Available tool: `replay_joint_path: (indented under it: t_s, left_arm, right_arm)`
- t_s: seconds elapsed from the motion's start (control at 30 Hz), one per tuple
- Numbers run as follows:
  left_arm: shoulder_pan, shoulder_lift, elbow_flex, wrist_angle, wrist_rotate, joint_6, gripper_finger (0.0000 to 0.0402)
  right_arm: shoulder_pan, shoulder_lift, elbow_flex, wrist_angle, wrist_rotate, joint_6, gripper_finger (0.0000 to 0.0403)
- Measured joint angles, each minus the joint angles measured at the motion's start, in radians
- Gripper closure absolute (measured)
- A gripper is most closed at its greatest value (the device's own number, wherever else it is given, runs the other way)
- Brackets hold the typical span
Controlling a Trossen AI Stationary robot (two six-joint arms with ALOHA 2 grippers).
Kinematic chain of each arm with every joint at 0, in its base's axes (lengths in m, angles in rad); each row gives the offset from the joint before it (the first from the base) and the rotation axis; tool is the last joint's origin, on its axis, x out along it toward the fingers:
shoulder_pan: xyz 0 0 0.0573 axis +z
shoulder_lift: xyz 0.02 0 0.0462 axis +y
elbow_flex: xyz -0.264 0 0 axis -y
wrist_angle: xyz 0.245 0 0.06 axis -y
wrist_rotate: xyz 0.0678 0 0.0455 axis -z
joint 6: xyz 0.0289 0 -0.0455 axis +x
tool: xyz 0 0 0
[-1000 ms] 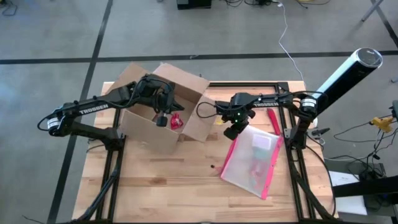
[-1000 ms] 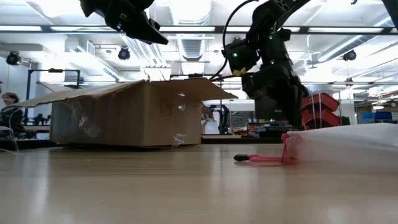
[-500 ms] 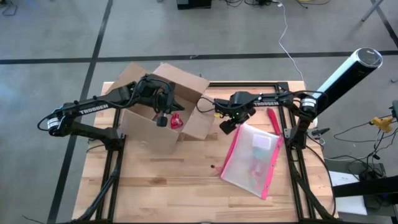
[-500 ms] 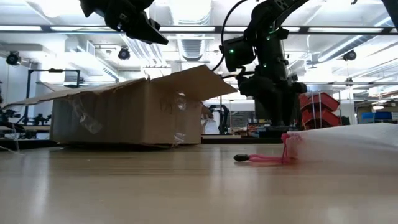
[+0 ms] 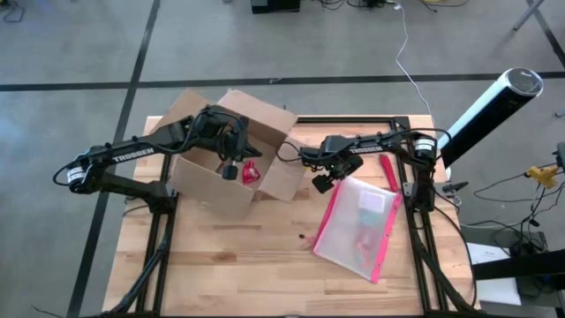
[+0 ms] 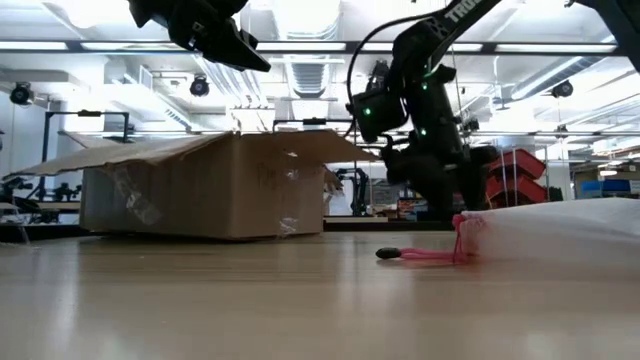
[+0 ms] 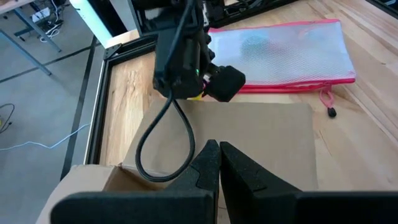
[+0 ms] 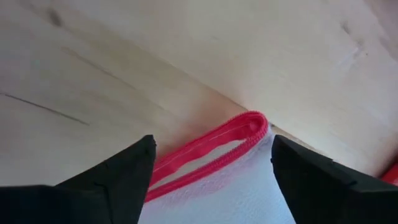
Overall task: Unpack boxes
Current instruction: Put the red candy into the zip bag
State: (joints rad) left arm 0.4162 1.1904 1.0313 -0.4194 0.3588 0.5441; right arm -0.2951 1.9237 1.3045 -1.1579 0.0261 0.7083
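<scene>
From above, the brown cardboard box (image 5: 231, 150) sits on the far left part of the wooden table (image 5: 229, 265), partly overhanging its far edge, with its flaps spread open and something red (image 5: 250, 171) showing inside. The left claw (image 5: 229, 168) hangs over the open top of the box, while the right claw (image 5: 323, 183) hovers low between the box's right flap and the near corner of the pink-edged pouch (image 5: 359, 227), which lies flat on the right half of the table. In the low view the box (image 6: 205, 185) stands on the table (image 6: 300, 300) at the left with a flap jutting out to the right; the left arm's claw (image 6: 245, 50) shows above it, and the right claw (image 6: 440, 195) hangs down just beside the raised edge of the pouch (image 6: 550, 228), whose pink zipper pull (image 6: 420, 255) trails onto the wood. From the left wrist, the left claw (image 7: 219, 163) is clenched, its two dark fingers (image 7: 205, 165) pressed together and holding nothing, above a box flap (image 7: 261, 140); beyond it lie the right arm (image 7: 183, 53) and the pouch (image 7: 280, 53). From the right wrist, the right claw (image 8: 211, 162) is released, its fingers (image 8: 124, 177) spread wide and empty, straddling the pink-zippered corner of the pouch (image 8: 224, 186) just above the table (image 8: 155, 56).
</scene>
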Motion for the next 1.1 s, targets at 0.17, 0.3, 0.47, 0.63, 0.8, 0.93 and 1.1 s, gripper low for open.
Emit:
replay_joint_path:
  t_s: [0.17, 0.3, 0.47, 0.63, 0.8, 0.93, 1.1]
  left_arm:
    - [0.0, 0.0, 0.0, 0.0, 0.0, -0.002, 0.0402]
    - [0.0, 0.0, 0.0, 0.0, 0.0, -0.001, 0.0402]
    - [0.0, 0.0, 0.0, 0.0, 0.0, 0.005, 0.0402]
    - [0.0, 0.0, 0.0, 0.0, 0.0, 0.009, 0.0402]
    - [0.0, 0.0, 0.0, 0.001, 0.0, 0.014, 0.0402]
    - [0.0, 0.0, 0.0, 0.001, 0.0, 0.023, 0.0402]
    - [0.0, 0.0, 0.0, 0.004, 0.0, 0.023, 0.0402]
  right_arm:
    - [0.0, 0.007, 0.0, -0.035, 0.0, -0.002, 0.0145]
    - [0.0, -0.004, 0.0, -0.067, 0.0, -0.003, 0.0168]
    - [0.0, -0.014, 0.0, -0.096, -0.001, -0.013, 0.0193]
    - [0.0, -0.024, 0.0, -0.12, -0.032, -0.016, 0.0207]
    - [0.0, -0.026, 0.0, -0.151, -0.083, -0.02, 0.0218]
    - [0.0, -0.026, 0.0, -0.178, -0.118, -0.029, 0.0234]
    - [0.0, -0.027, 0.0, -0.223, -0.147, -0.066, 0.0276]
